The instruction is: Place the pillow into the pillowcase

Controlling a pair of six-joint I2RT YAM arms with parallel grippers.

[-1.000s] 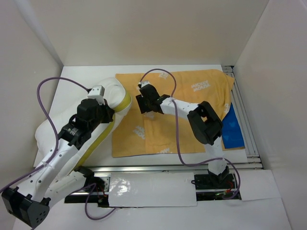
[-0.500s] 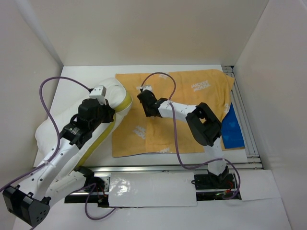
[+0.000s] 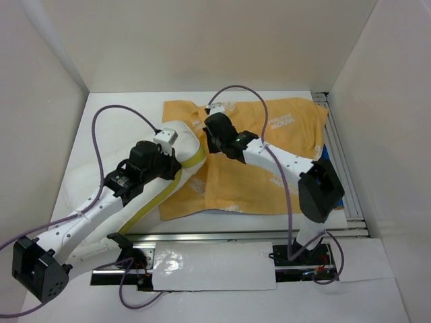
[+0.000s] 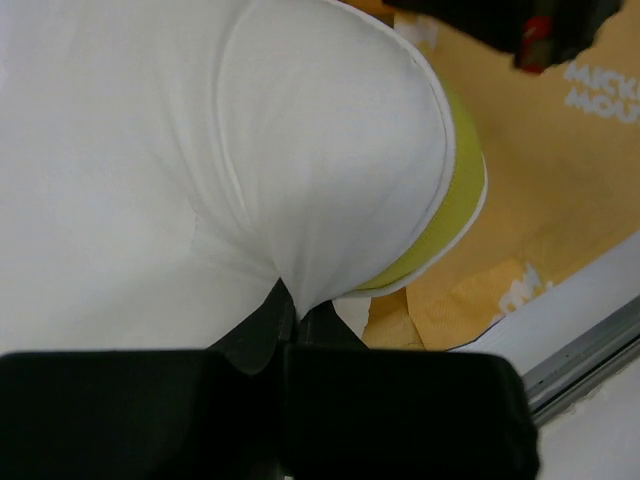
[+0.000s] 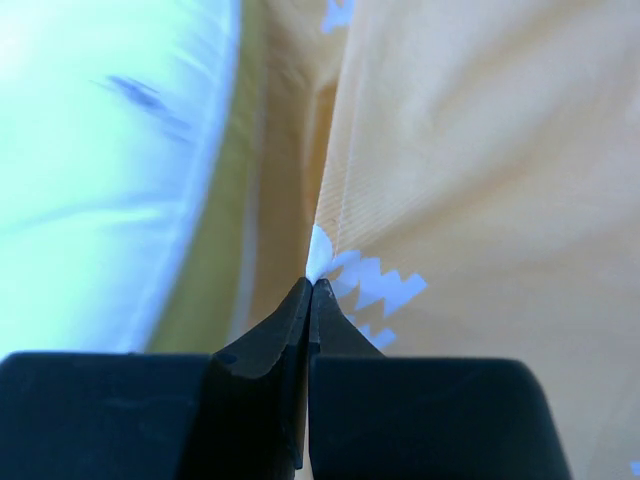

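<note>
Pillow [image 3: 183, 136] sits at the left edge of the pillowcase [image 3: 236, 190]. The left pincer [image 4: 290, 306] is clamped on its corner to feed it in. The right pincer [image 5: 311, 290] nips the case's hem, seemingly to open the mouth.

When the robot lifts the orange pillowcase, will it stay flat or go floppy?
Probably floppy: the pillowcase folds and wrinkles where the right gripper pinches it. It looks like thin cloth, so likely light, and should sag below the grip.

Smooth white cloth pillow [image 4: 200, 150] — matt woven pillowcase [image 5: 480, 150]
</note>
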